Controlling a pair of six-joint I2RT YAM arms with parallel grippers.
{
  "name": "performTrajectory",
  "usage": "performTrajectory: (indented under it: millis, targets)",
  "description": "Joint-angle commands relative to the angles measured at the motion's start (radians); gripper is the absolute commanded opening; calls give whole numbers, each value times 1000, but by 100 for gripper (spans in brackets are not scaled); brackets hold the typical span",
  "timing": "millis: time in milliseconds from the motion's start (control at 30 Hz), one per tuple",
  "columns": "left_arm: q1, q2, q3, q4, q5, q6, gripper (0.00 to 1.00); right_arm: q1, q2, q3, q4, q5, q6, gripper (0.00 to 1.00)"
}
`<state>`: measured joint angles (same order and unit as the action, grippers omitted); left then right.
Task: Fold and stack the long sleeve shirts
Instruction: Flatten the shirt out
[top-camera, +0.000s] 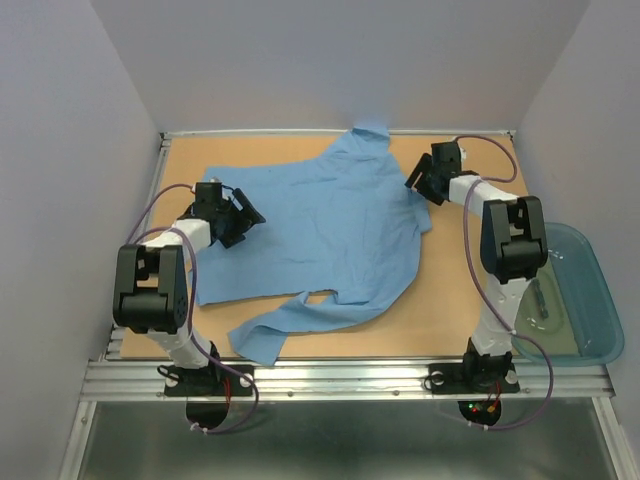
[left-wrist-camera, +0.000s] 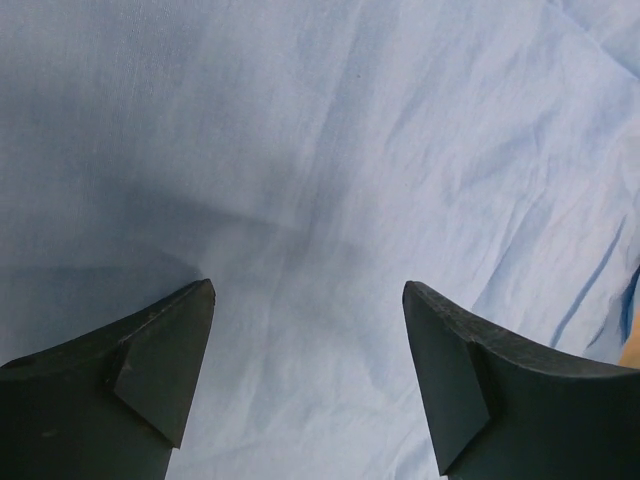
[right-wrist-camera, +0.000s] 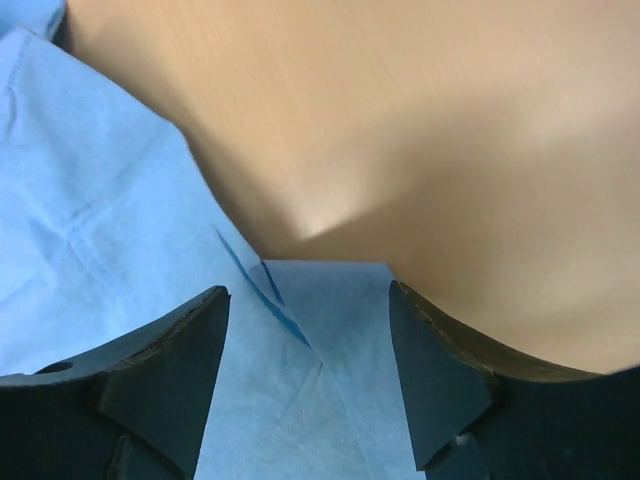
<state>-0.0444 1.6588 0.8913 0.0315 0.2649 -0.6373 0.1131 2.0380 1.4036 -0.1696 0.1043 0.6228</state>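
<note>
A light blue long sleeve shirt (top-camera: 330, 225) lies spread on the tan table, one sleeve trailing to the near left and cloth reaching the far edge. My left gripper (top-camera: 245, 220) is open above the shirt's left part; its wrist view shows only blue cloth (left-wrist-camera: 320, 180) between the spread fingers (left-wrist-camera: 165, 350). My right gripper (top-camera: 418, 182) is open over the shirt's right edge; a cuff-like corner of cloth (right-wrist-camera: 320, 330) lies between its fingers (right-wrist-camera: 440, 370) with bare table (right-wrist-camera: 450, 150) beyond. Neither holds anything.
A translucent teal plastic tub (top-camera: 585, 300) stands on the table's right side, beside the right arm. White walls enclose the table on three sides. An aluminium rail (top-camera: 350, 378) runs along the near edge.
</note>
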Motion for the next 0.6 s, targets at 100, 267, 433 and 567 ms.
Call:
performTrajectory:
  millis: [100,267,433,567]
  targets:
    - [1,-324,-69,-66,-71,8,90,28,-238,-47,-108,-31,-127,75]
    - [3,-459,-169,-105,-182,50,89,135,-455,-296,-136,-81,-55,75]
    - [6,-407,-218,-79,-162,41,89,226,-519,-428,-140,-132,5,73]
    - [34,-369,-245,-38,-141,2,86,226,-478,-469,-130,-121,35,72]
